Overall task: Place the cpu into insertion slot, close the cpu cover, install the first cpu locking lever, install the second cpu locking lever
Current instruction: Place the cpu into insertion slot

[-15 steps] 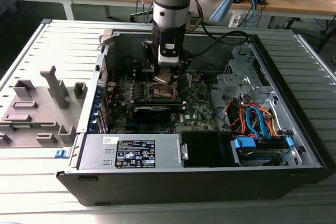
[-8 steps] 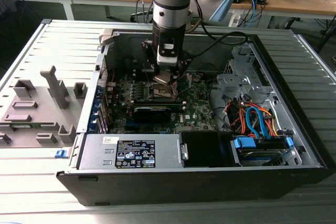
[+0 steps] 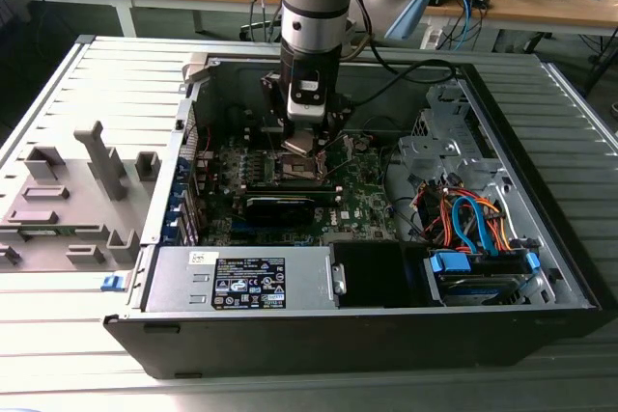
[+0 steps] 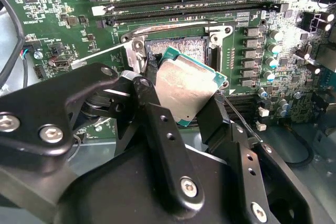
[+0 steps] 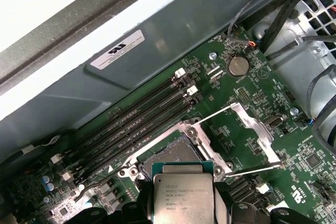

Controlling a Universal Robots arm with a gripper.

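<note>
While the arm reaches down into the open computer case (image 3: pixel 541 277), the gripper (image 4: pixel 184 98) is clamped on the cpu (image 4: pixel 186 90), with one black finger (image 4: pixel 157 124) against one edge and the other finger (image 4: pixel 212 116) against the opposite edge. The chip's dull silver top faces up. In the second wrist view it hangs at a slant over the near edge of the insertion slot (image 4: pixel 181 48), and I cannot tell whether any corner touches the socket. In the first wrist view the cpu (image 5: pixel 182 198) sits just in front of the insertion slot (image 5: pixel 168 156), whose dark centre lies uncovered. The cpu cover (image 5: pixel 242 113) is swung open and stands off to one side of the socket. One thin locking lever (image 5: pixel 214 113) and a second locking lever (image 5: pixel 255 170) are unlatched beside it. Long memory slots (image 5: pixel 136 114) run along the far side of the socket. In the exterior view the gripper (image 3: pixel 301 142) hangs over the middle of the motherboard (image 3: pixel 362 195), well apart from the grey power supply box (image 3: pixel 241 282) at the case's front wall.
</note>
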